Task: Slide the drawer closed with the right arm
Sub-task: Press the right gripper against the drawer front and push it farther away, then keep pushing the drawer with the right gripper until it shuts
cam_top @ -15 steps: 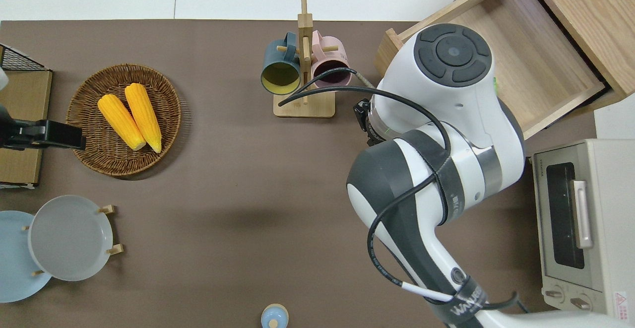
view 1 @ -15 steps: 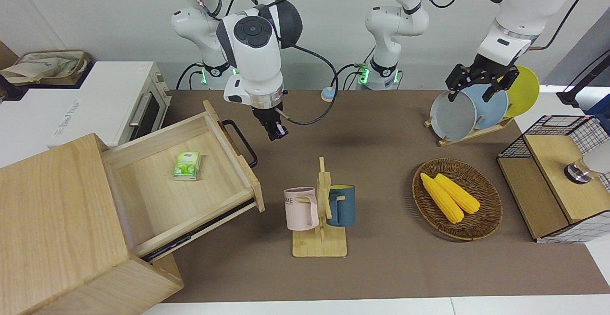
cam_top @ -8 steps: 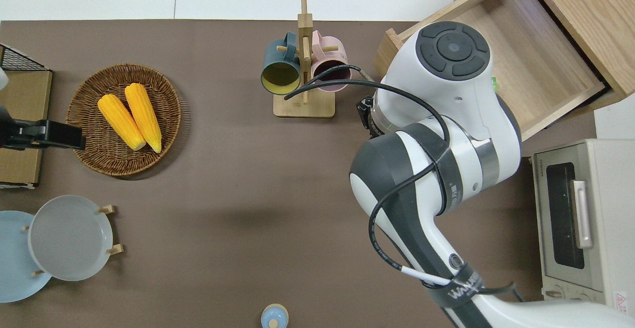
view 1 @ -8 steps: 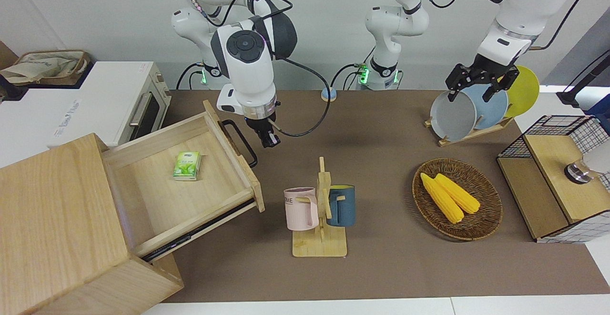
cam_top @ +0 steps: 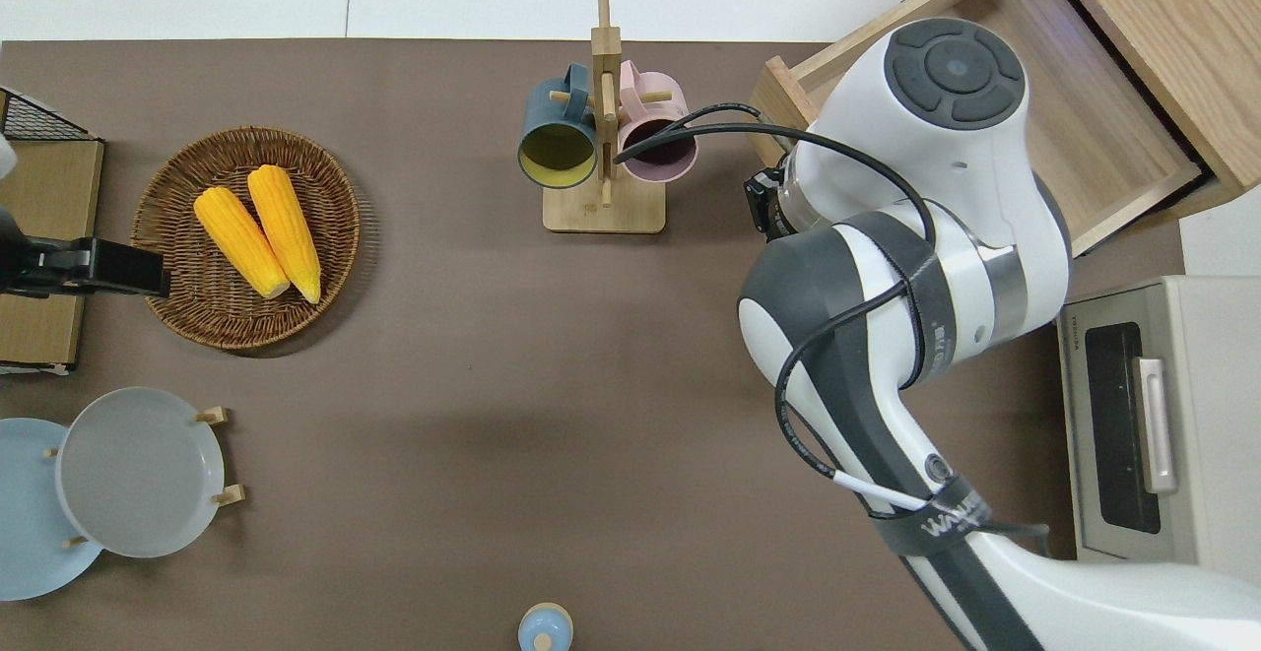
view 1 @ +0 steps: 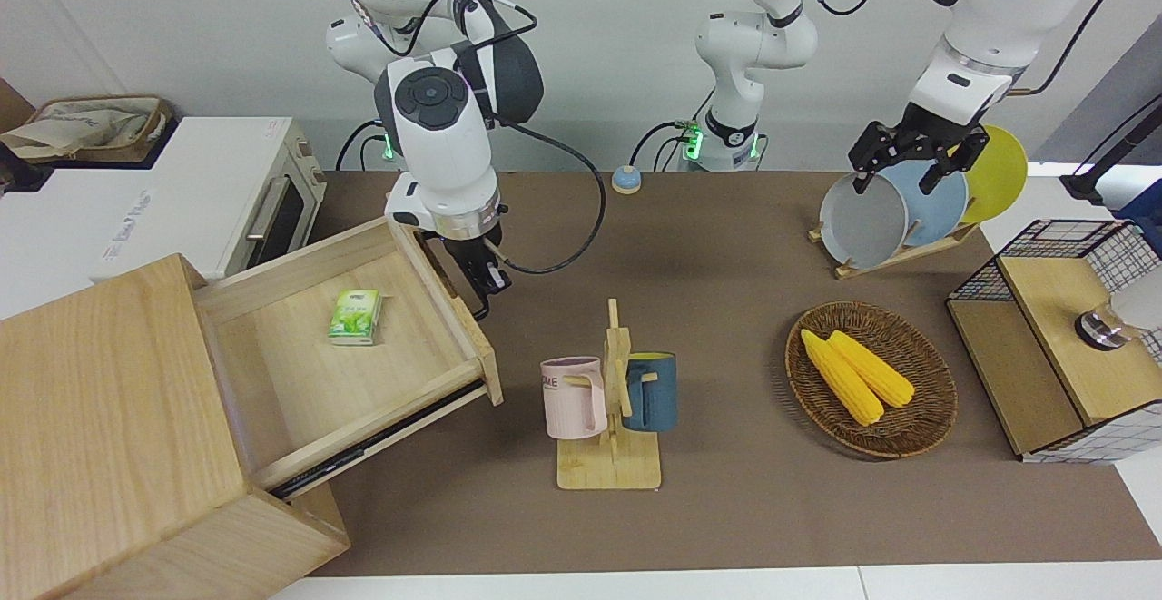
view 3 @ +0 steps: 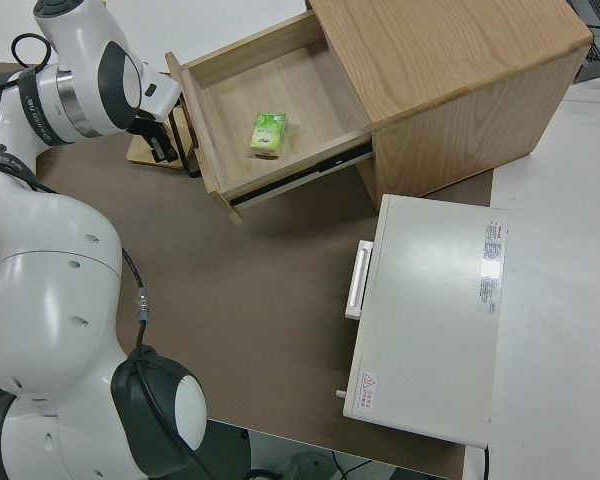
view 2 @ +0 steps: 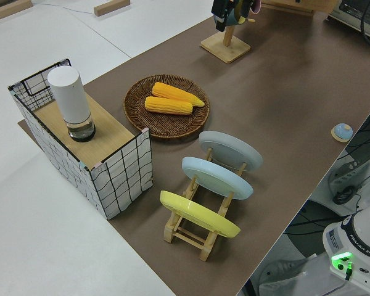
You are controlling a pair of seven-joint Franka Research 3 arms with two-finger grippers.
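The pale wood cabinet [view 1: 100,400] stands at the right arm's end of the table. Its drawer [view 1: 300,373] is pulled far out, and a small green packet [view 1: 355,317] lies in it. The black loop handle [view 3: 190,165] sits on the front panel. My right gripper [view 1: 486,278] is low and shut, holding nothing. It is close against the handle's bar, on the side away from the cabinet; I cannot tell if it touches. In the overhead view the arm hides the fingers. The left arm is parked, with its gripper [view 1: 908,169] open.
A wooden mug rack [view 1: 610,400] with a pink and a blue mug stands close to the drawer's front. A white toaster oven [view 1: 209,191] sits beside the cabinet, nearer to the robots. A basket of corn [view 1: 870,378], a plate rack [view 1: 899,205] and a wire crate [view 1: 1062,337] are toward the left arm's end.
My right gripper has moved down and toward the drawer, from over the bare table to right at the handle. The drawer has not moved. The left arm is still.
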